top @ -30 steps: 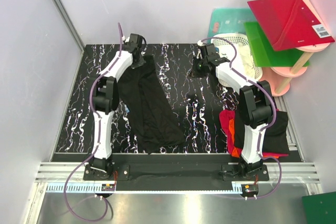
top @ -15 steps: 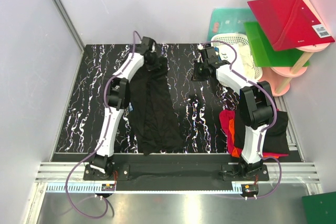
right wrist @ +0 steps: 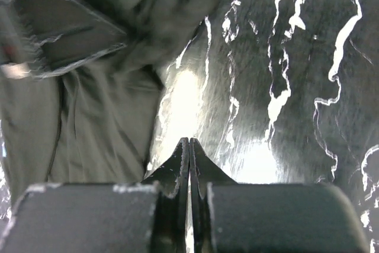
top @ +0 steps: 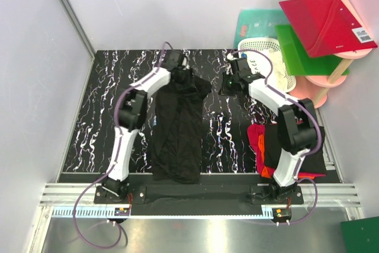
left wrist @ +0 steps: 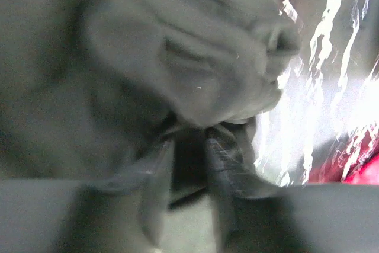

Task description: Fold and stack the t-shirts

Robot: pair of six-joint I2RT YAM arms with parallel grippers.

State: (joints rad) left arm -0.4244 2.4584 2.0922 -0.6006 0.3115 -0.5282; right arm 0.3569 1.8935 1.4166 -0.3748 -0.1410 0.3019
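black t-shirt (top: 176, 125): laid out long and narrow on table, near edge up to far middle. sides folded in, far end bunched and wrinkly, one sleeve poking right. pile at near right: red tee (top: 254, 133) and orange tee (top: 262, 157) peeking out left from under second black tee (top: 312, 146), kinda messy.

The white-shelled left arm (top: 120, 152), with black cylindrical joints, matched the right arm (top: 287, 161) in build. Thin purple cables (top: 73, 220) ran along both from flat black base plates (top: 115, 189). The right gripper (right wrist: 189, 141) had dark, tapered fingers.
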